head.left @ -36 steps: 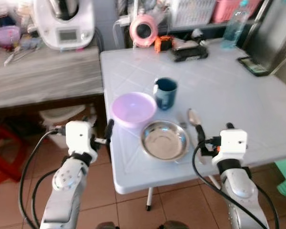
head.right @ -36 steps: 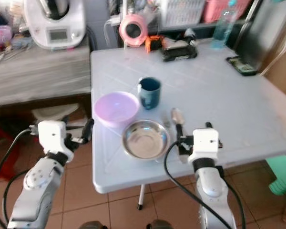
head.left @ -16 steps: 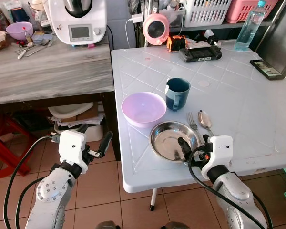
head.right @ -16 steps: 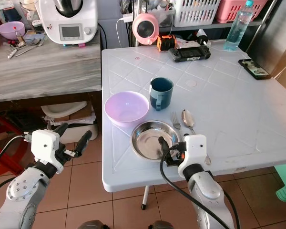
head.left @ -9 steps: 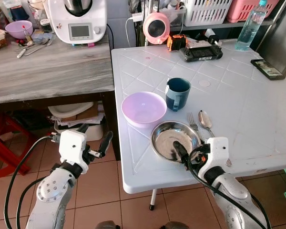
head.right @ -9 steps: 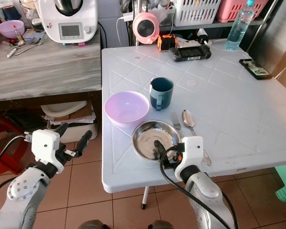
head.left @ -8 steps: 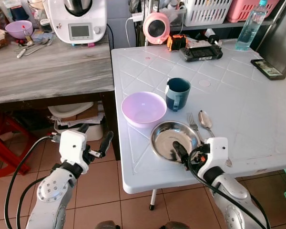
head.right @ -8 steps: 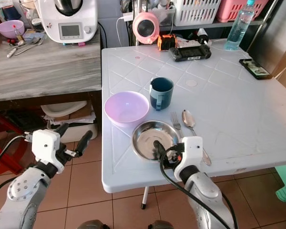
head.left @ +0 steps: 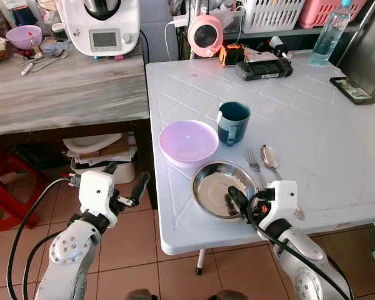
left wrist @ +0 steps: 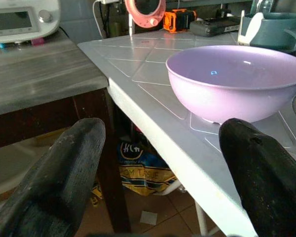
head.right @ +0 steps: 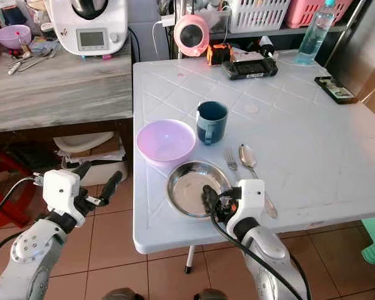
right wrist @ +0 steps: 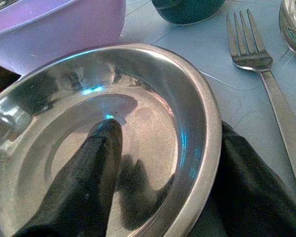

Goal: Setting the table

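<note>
Stainless steel plate (head.left: 219, 189) sits near the front edge of the white table (head.left: 312, 125), not yet gripped by the right gripper (head.left: 239, 201). One black finger (right wrist: 84, 187) lies inside the dish; the other (right wrist: 241, 182) is outside, under the rim, so the jaws are open around the plate's right rim.

Just beyond that gripper and to its right, a fork (head.left: 255, 165) and a spoon (head.left: 272, 160) lie side by side on the table, beside the plate. Ahead of it and to its left stands a lilac bowl (head.left: 189, 141); a dark teal mug (head.left: 233, 122) stands just beside the bowl, farther back.

Left gripper (head.left: 125, 187) hangs off the table's left edge, over the tiled floor (head.left: 131, 250), fingers (left wrist: 64, 173) spread wide and holding nothing. The bowl lies ahead of it.
</note>
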Available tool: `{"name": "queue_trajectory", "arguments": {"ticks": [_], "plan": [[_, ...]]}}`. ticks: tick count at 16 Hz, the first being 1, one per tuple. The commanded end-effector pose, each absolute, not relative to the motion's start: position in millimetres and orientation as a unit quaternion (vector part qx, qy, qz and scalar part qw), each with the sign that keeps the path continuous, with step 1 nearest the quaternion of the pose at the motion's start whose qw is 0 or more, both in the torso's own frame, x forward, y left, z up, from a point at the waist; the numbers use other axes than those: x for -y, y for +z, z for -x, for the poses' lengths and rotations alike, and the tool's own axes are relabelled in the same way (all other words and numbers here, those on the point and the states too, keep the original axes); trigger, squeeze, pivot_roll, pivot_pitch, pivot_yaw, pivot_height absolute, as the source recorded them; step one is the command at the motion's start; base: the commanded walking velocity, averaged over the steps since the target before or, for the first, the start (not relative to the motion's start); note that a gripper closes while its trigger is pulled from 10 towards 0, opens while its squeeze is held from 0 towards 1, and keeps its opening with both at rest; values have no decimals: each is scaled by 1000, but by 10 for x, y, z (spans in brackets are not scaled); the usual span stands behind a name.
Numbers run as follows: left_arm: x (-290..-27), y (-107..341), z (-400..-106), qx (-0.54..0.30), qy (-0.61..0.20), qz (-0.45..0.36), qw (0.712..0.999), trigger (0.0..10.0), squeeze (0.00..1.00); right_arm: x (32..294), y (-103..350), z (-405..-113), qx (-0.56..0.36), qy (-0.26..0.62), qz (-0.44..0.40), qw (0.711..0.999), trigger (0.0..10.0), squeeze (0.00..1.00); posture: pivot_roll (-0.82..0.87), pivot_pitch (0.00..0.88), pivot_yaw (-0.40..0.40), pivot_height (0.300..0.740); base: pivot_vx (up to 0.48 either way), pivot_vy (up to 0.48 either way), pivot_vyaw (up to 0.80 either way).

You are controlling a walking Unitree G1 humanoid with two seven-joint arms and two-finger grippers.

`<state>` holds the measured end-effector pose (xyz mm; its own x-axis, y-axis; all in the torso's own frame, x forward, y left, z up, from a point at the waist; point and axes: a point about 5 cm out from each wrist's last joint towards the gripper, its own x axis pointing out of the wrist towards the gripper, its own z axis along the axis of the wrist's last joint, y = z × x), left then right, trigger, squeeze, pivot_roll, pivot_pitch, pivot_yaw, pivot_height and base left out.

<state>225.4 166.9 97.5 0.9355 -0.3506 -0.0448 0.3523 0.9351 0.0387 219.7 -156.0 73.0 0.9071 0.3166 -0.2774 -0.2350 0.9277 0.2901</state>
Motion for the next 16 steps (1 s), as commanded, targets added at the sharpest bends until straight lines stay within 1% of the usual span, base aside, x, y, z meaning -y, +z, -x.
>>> {"name": "queue_trajectory", "arguments": {"ticks": [1,6,13,15,16], "plan": [[-1648,1017,-2275,-10,-182,-27,983,10000,0,1561,758,-2195,-161,144,-129,968,0,0,-18,0,15,740,0,0,0],[-1641,1002,-2260,-13,-193,-26,981,10000,0,1565,713,-2176,-178,142,-119,966,0,0,-22,0,14,740,0,0,0],[-1642,988,-2285,-16,-200,-28,979,10000,0,1585,668,-2171,-195,130,-127,964,0,0,-26,0,17,740,0,0,0],[-1649,982,-2279,-17,-196,-30,980,10000,0,1593,661,-2178,-198,125,-131,963,0,0,-25,0,17,740,0,0,0],[-1673,963,-2288,-23,-181,-32,983,10000,0,1601,657,-2188,-200,119,-143,962,0,0,-26,0,18,740,0,0,0]]}}
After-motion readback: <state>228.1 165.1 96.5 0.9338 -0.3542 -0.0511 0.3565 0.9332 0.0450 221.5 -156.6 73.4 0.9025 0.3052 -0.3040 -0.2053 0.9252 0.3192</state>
